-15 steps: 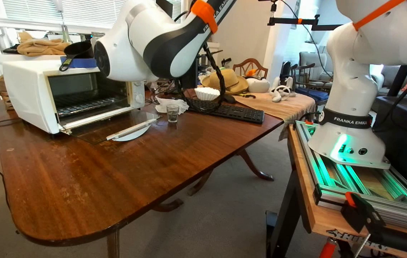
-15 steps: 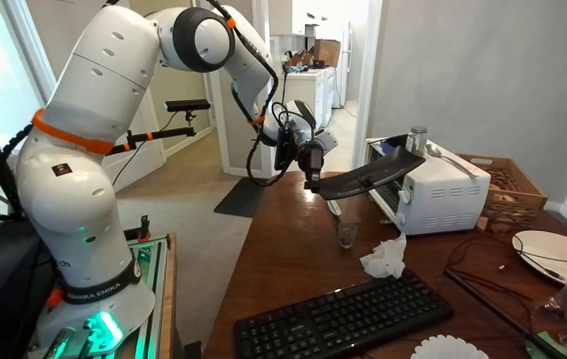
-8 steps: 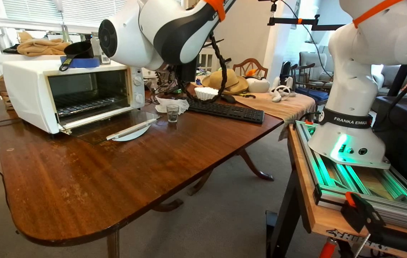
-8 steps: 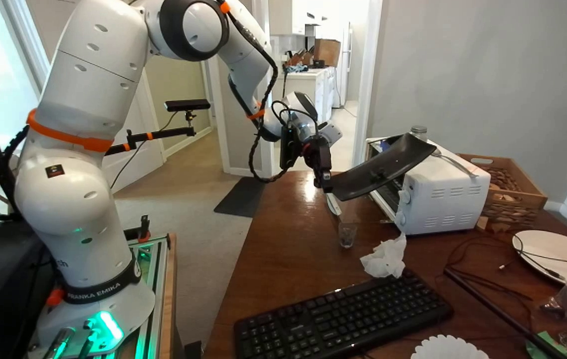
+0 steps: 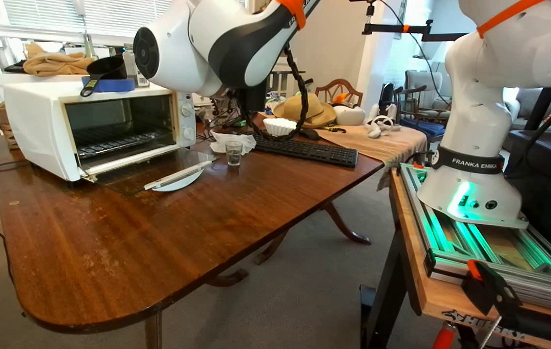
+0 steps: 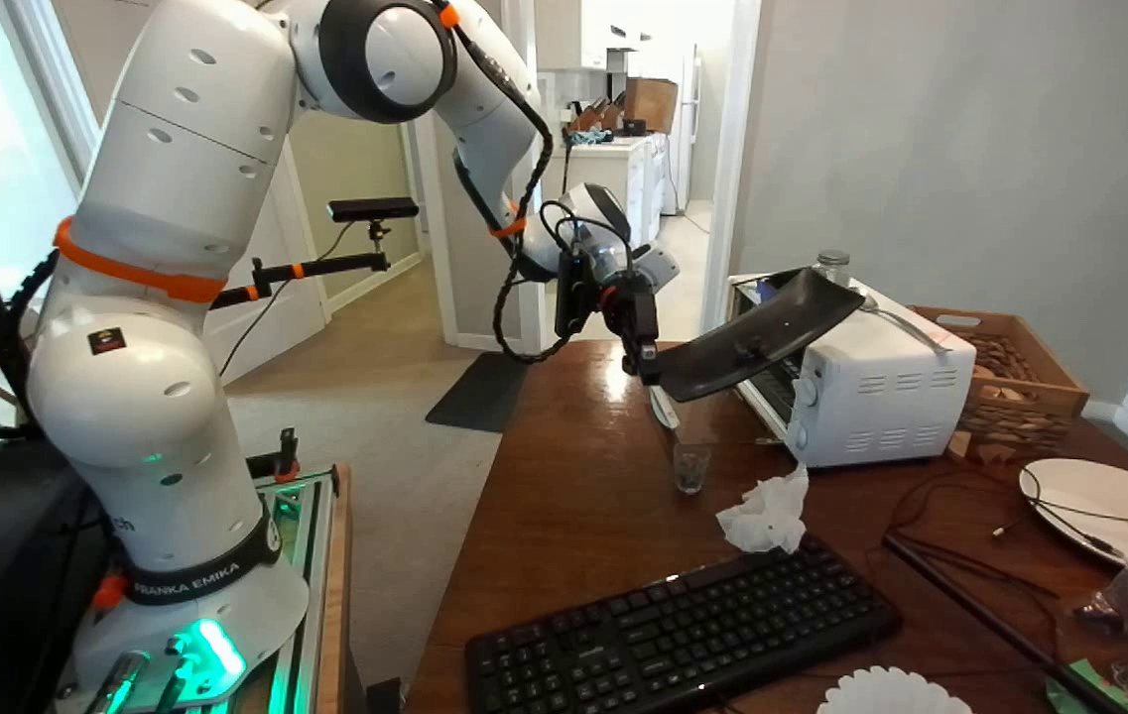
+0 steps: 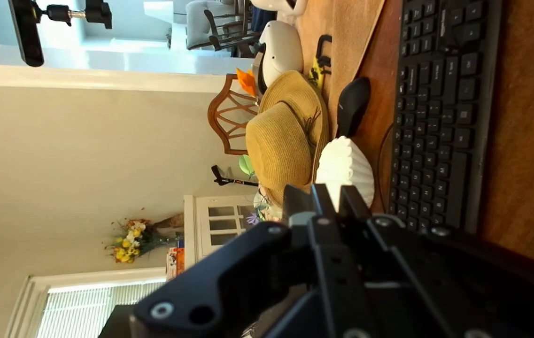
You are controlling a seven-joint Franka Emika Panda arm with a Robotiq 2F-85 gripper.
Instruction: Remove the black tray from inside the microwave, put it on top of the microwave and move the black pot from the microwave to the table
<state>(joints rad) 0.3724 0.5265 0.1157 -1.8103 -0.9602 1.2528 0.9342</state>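
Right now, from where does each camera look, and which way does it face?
An exterior view: off an end of the table, facing the open front of the microwave; arm and base show.
An exterior view: behind the keyboard, facing the microwave's side; arm, base, gripper holding the black tray.
Wrist view: on the wrist, sideways, facing keyboard and straw hat; gripper's fingers show.
Both exterior views share microwave, table and keyboard.

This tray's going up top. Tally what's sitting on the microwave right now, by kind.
Pot: 1
Blue item, apparently under the pot: 1
Jar: 1
Spoon: 1
Total: 4 in view. The held tray isn't counted; in an exterior view it hides part of the top of the microwave.
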